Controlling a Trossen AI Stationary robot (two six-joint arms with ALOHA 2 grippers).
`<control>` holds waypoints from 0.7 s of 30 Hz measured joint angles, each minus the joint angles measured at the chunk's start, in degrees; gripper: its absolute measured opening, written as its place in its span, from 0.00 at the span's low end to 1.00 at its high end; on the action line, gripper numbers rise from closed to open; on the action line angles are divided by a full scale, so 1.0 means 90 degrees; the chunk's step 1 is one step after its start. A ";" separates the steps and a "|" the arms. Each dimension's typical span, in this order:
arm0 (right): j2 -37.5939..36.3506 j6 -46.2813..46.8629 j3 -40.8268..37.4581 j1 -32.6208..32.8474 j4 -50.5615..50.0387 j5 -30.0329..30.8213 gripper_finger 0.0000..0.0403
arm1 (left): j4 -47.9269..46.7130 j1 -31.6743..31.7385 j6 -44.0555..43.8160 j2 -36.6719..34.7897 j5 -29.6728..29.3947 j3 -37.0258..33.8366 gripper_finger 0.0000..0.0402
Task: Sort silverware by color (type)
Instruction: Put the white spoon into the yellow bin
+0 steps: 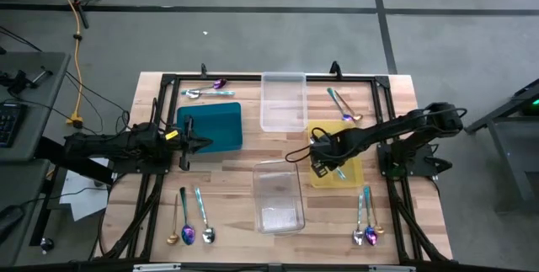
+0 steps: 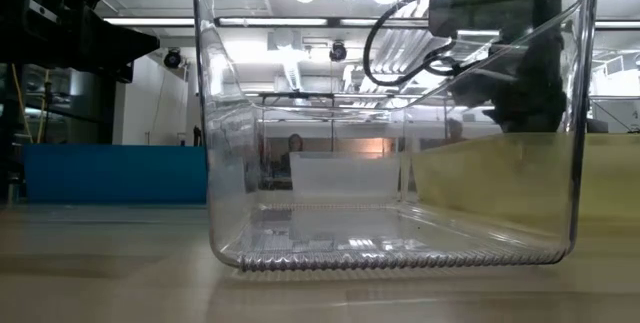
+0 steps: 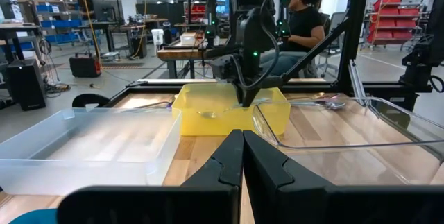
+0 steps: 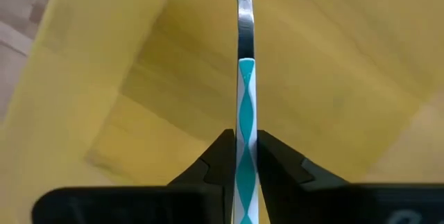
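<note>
Four trays sit on my wooden table (image 1: 244,158), seen from above: a teal tray (image 1: 212,126) at left, a yellow tray (image 1: 347,171) at right, and two clear ones, the far clear tray (image 1: 283,101) and the near clear tray (image 1: 278,196).

My right gripper (image 1: 322,161) hangs over the yellow tray. Its wrist camera shows the jaws pinched on the striped handle of a teal-handled utensil (image 4: 244,106). The metal neck points out over the tray; the head is cut off, so I cannot tell spoon from fork. The utensil is held nearly level above the tray floor.

My left gripper (image 1: 195,143) waits beside the teal tray, its jaws together and empty.

To finish this step well, I judge I should lower the piece until its head nearly rests on the tray floor. Then I should part the jaws just enough to let it lie flat, well inside the walls. After that, I would lift straight up so the fingers do not drag it.

Counting loose silverware still on the table:
- Three pieces lie in the near-left group (image 1: 189,219): one gold, one iridescent, one teal-handled.
- Three lie in the near-right group (image 1: 366,221), though they overlap and the count is uncertain.
- Two lie in the far-left group (image 1: 209,89): one iridescent, one silver.
- Two seem to lie in the far-right group (image 1: 342,105), beyond the yellow tray.

That is about ten pieces, plus the one I hold.
</note>
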 joint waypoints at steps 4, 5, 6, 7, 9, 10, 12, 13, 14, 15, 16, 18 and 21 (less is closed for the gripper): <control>0.0000 -0.0212 0.0002 0.0000 -0.0005 -0.0108 0.17 | 0.0000 0.0001 0.0002 -0.0002 -0.0001 0.0000 0.01; 0.0000 -0.0250 0.0002 0.0000 -0.0008 -0.0131 0.18 | 0.0000 0.0001 0.0002 0.0000 0.0000 0.0000 0.01; 0.0000 -0.0301 0.0002 0.0000 -0.0007 -0.0172 0.19 | 0.0000 0.0000 0.0002 0.0000 -0.0002 0.0000 0.01; 0.0000 -0.0363 0.0002 0.0000 -0.0008 -0.0209 0.20 | 0.0000 0.0002 0.0001 0.0000 -0.0002 0.0000 0.01; -0.0018 -0.0528 0.0002 0.0000 -0.0026 -0.0313 0.23 | 0.0000 0.0002 0.0002 0.0000 0.0000 0.0000 0.01; -0.0070 -0.0636 0.0002 0.0000 -0.0083 -0.0325 0.25 | 0.0000 0.0000 0.0002 -0.0002 0.0000 0.0000 0.01; -0.0275 -0.0787 0.0012 0.0000 -0.0257 -0.0325 0.28 | 0.0000 0.0002 0.0002 -0.0002 0.0000 0.0000 0.01; -0.0420 -0.0859 0.0032 0.0000 -0.0384 -0.0286 0.30 | -0.0002 0.0000 0.0002 -0.0001 -0.0001 0.0000 0.01; -0.0591 -0.0949 0.0052 0.0000 -0.0489 -0.0216 0.31 | 0.0001 0.0001 0.0001 0.0000 -0.0002 0.0000 0.01; -0.0805 -0.1001 0.0076 0.0000 -0.0605 -0.0107 0.33 | 0.0002 0.0001 0.0001 -0.0002 -0.0001 0.0000 0.01; -0.1038 -0.1033 0.0083 0.0000 -0.0688 -0.0001 0.34 | 0.0000 0.0000 0.0002 -0.0002 -0.0002 0.0000 0.01; -0.1544 -0.1063 0.0083 0.0000 -0.0780 0.0161 0.36 | 0.0002 0.0002 0.0001 -0.0001 -0.0002 0.0000 0.01; -0.2236 -0.1129 0.0083 -0.0002 -0.0643 0.0418 0.40 | 0.0002 0.0001 0.0001 -0.0001 -0.0002 0.0000 0.01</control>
